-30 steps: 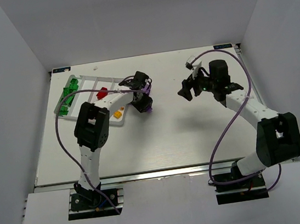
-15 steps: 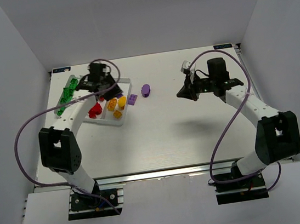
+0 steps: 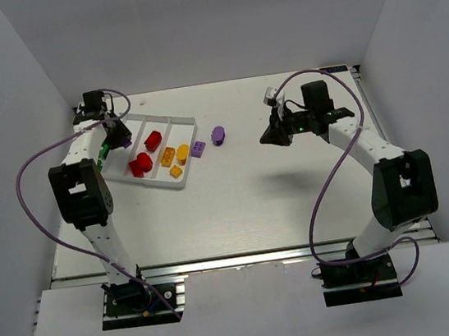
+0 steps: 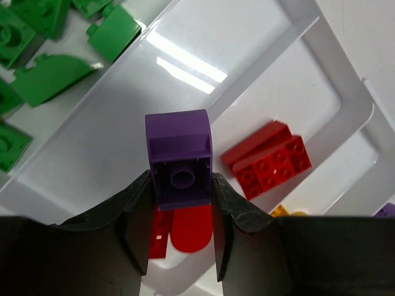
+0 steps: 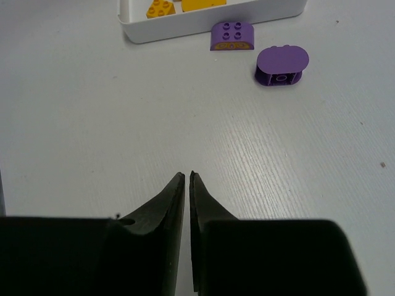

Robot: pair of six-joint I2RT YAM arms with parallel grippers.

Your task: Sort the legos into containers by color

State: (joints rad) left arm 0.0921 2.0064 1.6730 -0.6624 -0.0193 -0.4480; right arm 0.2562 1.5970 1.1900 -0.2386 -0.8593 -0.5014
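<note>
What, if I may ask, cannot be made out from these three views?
Top external: the left arm covers most green legos, so they cannot be counted.
Left wrist: the left tool and its purple brick hide part of the red piece below.
Right wrist: the top edge cuts off the tray and yellow legos; other compartments are out of view.

Robot lab cell, white table [image 3: 254, 205], bare grey walls [image 3: 18, 79], bolted arm bases [image 3: 138, 299]

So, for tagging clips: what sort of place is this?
Likely a robotics lab cell: grey walls around a table, a left arm and right arm bolted at its edge, a tray of toy bricks.
</note>
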